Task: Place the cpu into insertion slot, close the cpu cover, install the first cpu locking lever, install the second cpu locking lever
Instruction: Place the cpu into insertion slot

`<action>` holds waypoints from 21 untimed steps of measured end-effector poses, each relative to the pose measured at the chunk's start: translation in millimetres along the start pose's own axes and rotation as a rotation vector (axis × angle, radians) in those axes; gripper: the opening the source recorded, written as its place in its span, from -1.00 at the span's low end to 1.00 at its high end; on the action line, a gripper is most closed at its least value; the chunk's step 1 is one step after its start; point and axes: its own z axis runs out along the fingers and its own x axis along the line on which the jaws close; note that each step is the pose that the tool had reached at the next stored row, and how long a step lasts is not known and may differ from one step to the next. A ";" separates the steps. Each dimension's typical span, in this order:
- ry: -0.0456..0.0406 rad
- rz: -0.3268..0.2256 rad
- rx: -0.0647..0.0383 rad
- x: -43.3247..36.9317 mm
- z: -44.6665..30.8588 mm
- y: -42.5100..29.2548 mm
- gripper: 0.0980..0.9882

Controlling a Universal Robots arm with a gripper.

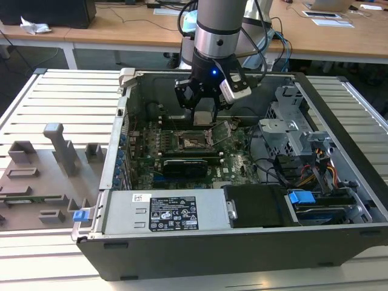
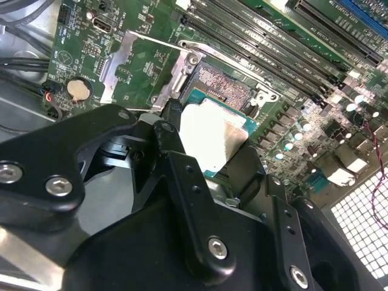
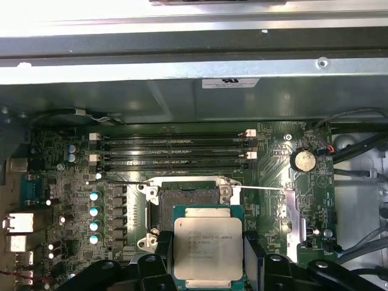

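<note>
The gripper (image 3: 206, 248) grips the cpu (image 3: 204, 239) by two opposite edges, its fingers (image 3: 253, 254) closed to chip width. The metal top faces up, which keeps the chip level with the insertion slot (image 3: 188, 195) at about 6 o'clock from the gripper in the exterior view. The cpu cover (image 2: 128, 60) stands swung open at about 3 o'clock of the slot, exposing the pin field (image 2: 221, 83). The chip hides the slot's near edge, and the clearance between them cannot be judged.

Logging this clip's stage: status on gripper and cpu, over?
Jaws of the gripper shut on the cpu. Held above the insertion slot, not seated. The cpu cover open, nothing seen blocking the slot.
</note>
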 end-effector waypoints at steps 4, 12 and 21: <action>-0.0007 0.009 0.003 0.0 0.0 0.0 0.00; -0.0086 0.124 0.002 0.0 0.2 0.0 0.00; -0.0158 0.226 0.002 0.0 0.9 0.0 0.00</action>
